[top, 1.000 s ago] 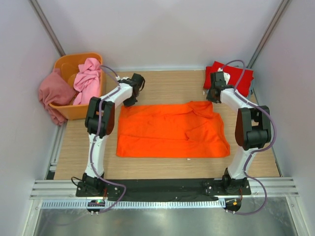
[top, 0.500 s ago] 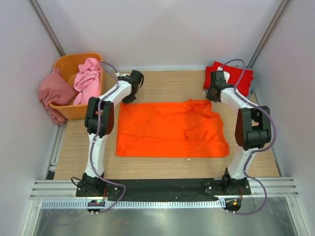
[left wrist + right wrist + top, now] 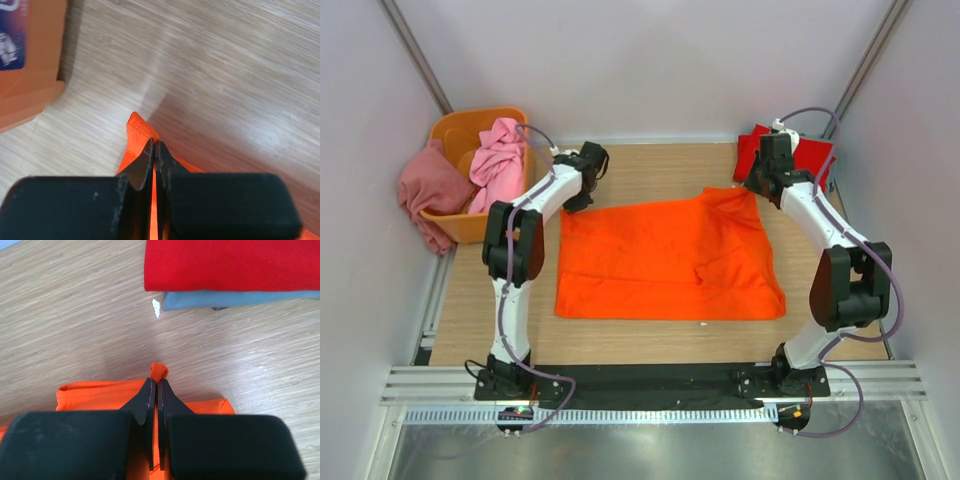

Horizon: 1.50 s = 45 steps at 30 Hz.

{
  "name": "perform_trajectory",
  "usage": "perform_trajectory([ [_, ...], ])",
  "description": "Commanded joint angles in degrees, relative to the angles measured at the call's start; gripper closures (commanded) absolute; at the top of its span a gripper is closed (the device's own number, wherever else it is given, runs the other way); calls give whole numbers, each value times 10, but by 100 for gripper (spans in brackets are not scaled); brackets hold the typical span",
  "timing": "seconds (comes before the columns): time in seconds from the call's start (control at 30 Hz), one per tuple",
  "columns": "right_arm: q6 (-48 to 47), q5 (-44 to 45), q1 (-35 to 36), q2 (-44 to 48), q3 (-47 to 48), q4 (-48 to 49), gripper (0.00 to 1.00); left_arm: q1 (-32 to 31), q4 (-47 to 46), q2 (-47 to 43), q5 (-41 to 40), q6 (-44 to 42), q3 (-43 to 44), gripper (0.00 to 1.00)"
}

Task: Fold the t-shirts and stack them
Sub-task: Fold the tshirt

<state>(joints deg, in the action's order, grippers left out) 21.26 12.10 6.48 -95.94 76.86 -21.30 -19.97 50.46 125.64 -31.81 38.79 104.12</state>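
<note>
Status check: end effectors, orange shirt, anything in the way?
Left end effector shut on orange t-shirt, far-left corner. Right end effector shut on its far-right corner. Shirt spread on table, unfolded. Red t-shirt beyond it, apart; path looks clear.

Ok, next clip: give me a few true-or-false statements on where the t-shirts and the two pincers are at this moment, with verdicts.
1. The left pincer and the right pincer are each shut on a far corner of the orange t-shirt. True.
2. The red t-shirt lies under the grey-blue t-shirt. False: the red one lies on top of the grey-blue one.
3. The light pink t-shirt sits in the orange tub. True.
4. The orange t-shirt is folded into a small square. False: it lies spread out on the table.
5. The dusty rose t-shirt hangs over the tub's rim. True.
</note>
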Motion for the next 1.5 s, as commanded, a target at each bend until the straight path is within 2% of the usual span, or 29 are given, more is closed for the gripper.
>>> perform_trajectory([
  [0.0, -16, -1, 0, 50, -18, 9, 99, -2, 11, -70, -15, 2, -22, 100],
  [0.4, -6, 21, 0, 168, -146, -6, 99, -35, 7, -165, -52, 15, -145, 100],
  [0.7, 40, 57, 0, 246, -224, -37, 99, -73, 16, -204, -78, 33, -205, 100],
  [0.9, 73, 65, 0, 247, -266, -46, 99, -96, 25, -214, -86, 51, -228, 100],
  [1.47, 88, 116, 0, 246, -289, -73, 99, -133, 37, -243, -92, 85, -311, 100],
])
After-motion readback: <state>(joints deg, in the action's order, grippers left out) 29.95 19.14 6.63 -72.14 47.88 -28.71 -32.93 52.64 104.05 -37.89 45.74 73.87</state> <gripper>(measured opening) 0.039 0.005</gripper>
